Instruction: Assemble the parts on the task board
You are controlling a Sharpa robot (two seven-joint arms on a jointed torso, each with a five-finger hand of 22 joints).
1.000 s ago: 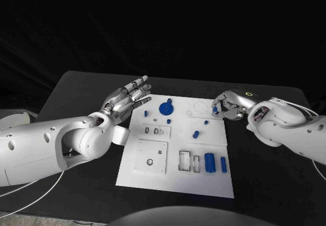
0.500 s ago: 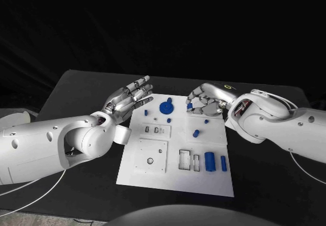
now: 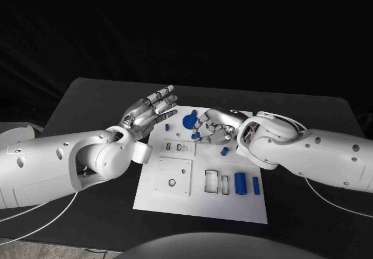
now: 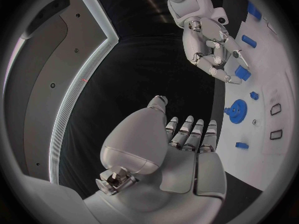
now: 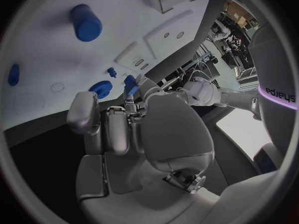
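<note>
- Black table (image 3: 85,102): it carries the white task board and lies under both arms.
- Task board (image 3: 233,208): a white plate in the middle of the table, with rectangular recesses in its near half. The right wrist view adds faint circular outlines on its bare surface, which the head view does not resolve.
- Left hand (image 3: 149,111): raised beside the board's far left corner, palm sideways, fingers straight and apart, holding nothing. The left wrist view (image 4: 187,139) shows the same fingers from behind, extended side by side.
- Right hand (image 3: 214,127): over the far middle of the board, fingers curled down. The head view shows a small blue part at the fingertips. The left wrist view (image 4: 215,50) shows a small blue part (image 4: 242,73) pinched at the fingertips, and the right wrist view (image 5: 124,124) shows a blue piece (image 5: 130,84) between thumb and finger.
- Blue gear (image 3: 189,122): on the board's far side, just beside the right hand. It also appears in the left wrist view (image 4: 235,108) and the right wrist view (image 5: 100,88).
- Large blue cylinder (image 3: 240,184): lying on the near right part of the board, with a slimmer blue pin (image 3: 256,186) just beside it.
- Small blue peg (image 3: 166,128): standing near the board's left edge, close to the left hand.
</note>
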